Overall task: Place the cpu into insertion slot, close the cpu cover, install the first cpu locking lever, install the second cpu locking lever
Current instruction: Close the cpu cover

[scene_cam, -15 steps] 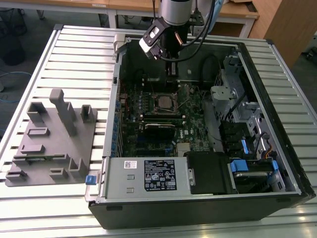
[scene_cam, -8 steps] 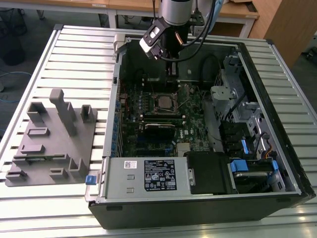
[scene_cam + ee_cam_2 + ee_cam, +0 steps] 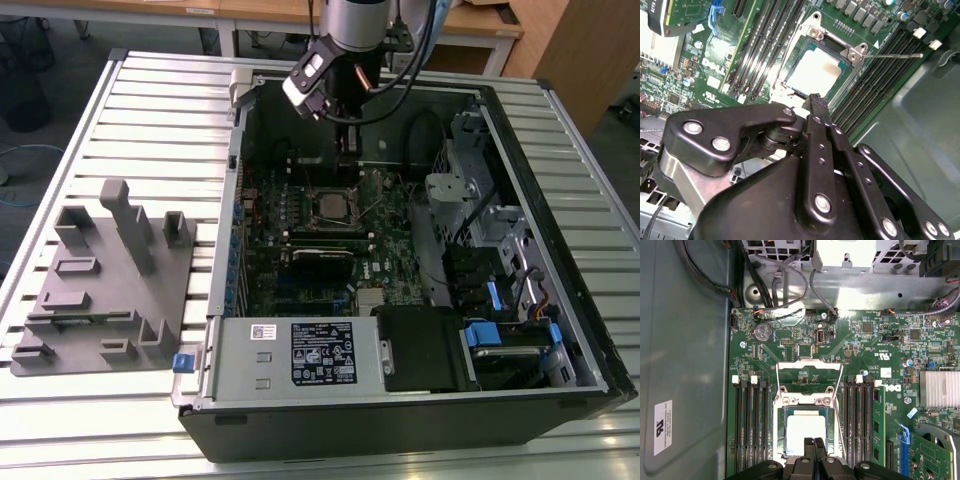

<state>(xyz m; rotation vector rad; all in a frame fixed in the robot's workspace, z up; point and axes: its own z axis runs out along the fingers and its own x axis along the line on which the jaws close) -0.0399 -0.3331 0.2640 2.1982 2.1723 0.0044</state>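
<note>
The cpu [image 3: 801, 429] lies flat in the insertion slot [image 3: 331, 206] on the green board, its silver-grey top catching the light in both wrist views [image 3: 816, 74]. The cpu cover [image 3: 805, 400] stands open, up off the socket, as a silvery frame [image 3: 850, 53]. A thin wire locking lever [image 3: 892, 56] sticks out sideways from the socket, unlatched. Another wire lever [image 3: 778, 382] stands off beside the socket. My gripper [image 3: 814, 442] is shut with nothing seen between its black fingers, its tips [image 3: 816, 100] close over the socket's edge. In the exterior view the gripper [image 3: 345, 150] reaches down into the case just behind the socket.
Black memory slots [image 3: 751, 425] flank the socket on both sides. A finned heatsink [image 3: 940, 388] and a green card [image 3: 930, 455] lie nearby. The case holds a power supply [image 3: 300, 352] and a drive cage [image 3: 480, 200]. A grey fixture block [image 3: 105, 290] sits at the exterior view's left.
</note>
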